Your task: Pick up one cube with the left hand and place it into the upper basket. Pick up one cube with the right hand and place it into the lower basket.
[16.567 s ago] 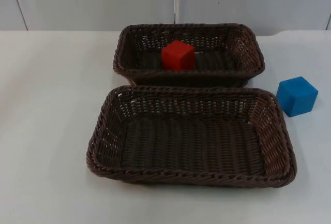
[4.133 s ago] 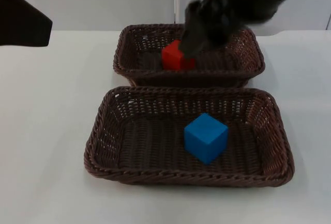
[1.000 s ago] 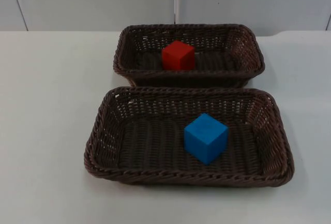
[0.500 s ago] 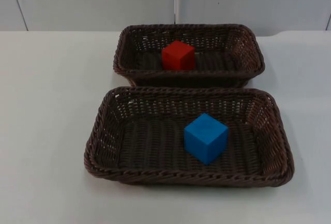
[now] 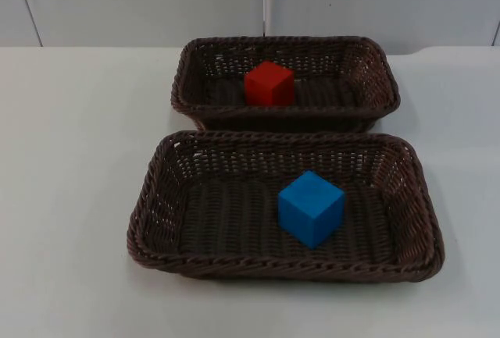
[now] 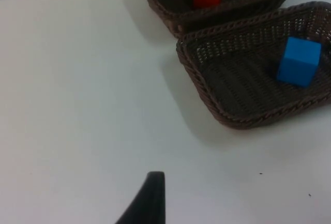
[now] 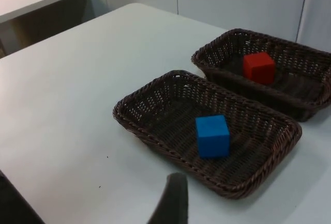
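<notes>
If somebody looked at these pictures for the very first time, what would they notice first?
Probably the two bright cubes: the blue cube sits inside the lower basket, a bit right of its middle, and the red cube sits in the upper basket behind it. The dark woven baskets stand out against the white table, one right behind the other.

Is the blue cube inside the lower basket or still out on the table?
Inside. The blue cube rests on the woven floor of the lower basket, right of centre, enclosed by its walls.
</notes>
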{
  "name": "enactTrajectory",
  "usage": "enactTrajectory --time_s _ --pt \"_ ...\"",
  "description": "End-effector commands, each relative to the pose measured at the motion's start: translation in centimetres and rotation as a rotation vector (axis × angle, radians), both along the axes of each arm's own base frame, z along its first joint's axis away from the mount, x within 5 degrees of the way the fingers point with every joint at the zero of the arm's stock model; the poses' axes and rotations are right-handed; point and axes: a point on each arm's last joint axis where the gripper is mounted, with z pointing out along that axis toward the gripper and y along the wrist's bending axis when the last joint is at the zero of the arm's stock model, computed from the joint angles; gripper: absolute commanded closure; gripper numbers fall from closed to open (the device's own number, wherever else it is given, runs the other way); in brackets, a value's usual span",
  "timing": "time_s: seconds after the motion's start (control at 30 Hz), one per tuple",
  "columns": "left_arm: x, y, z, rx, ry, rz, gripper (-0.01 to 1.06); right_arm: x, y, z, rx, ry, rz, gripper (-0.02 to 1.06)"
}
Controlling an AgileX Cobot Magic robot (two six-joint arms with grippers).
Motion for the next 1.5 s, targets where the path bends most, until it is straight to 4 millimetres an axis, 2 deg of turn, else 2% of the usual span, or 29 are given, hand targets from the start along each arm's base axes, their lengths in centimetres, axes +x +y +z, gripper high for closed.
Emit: enactTrajectory --time_s 0.0,0.17,0.3,0.43,0.93,0.97,1.03,1.07,1.1,1.13,1.23,1.47 --pt "0.0 0.0 -0.2 -0.003 0.005 0.002 0.11 0.0 -0.1 0.0 -0.003 -0.001 0.001 0.31" --pt "0.0 0.0 -0.2 -0.003 0.005 0.002 0.11 -0.2 -0.2 0.0 -0.013 0.011 0.004 0.31" --pt "0.0 0.0 -0.2 -0.003 0.005 0.002 0.11 -0.3 -0.7 -1.0 -0.117 0.080 -0.017 0.31" --pt "0.0 0.0 -0.2 -0.003 0.005 0.002 0.11 -0.1 -0.6 -1.7 -0.122 0.116 -0.035 0.31" --pt "0.0 0.0 -0.2 -0.003 0.005 0.002 0.11 -0.1 -0.6 -1.7 -0.121 0.116 -0.035 0.30" --pt "0.0 0.0 -0.2 -0.003 0.005 0.002 0.11 -0.1 -0.6 -1.7 -0.121 0.116 -0.035 0.27" --pt "0.0 0.0 -0.2 -0.003 0.005 0.002 0.11 -0.1 -0.6 -1.7 -0.121 0.116 -0.035 0.10" --pt "0.0 0.0 -0.2 -0.003 0.005 0.002 0.11 -0.1 -0.6 -1.7 -0.121 0.116 -0.035 0.10" --pt "0.0 0.0 -0.2 -0.003 0.005 0.002 0.11 -0.1 -0.6 -1.7 -0.121 0.116 -0.035 0.02" --pt "0.0 0.0 -0.2 -0.003 0.005 0.002 0.10 -0.1 -0.6 -1.7 -0.121 0.116 -0.035 -0.01" --pt "0.0 0.0 -0.2 -0.003 0.005 0.002 0.00 -0.1 -0.6 -1.7 -0.121 0.116 -0.035 -0.01" --pt "0.0 0.0 -0.2 -0.003 0.005 0.002 0.00 -0.1 -0.6 -1.7 -0.121 0.116 -0.035 -0.01"
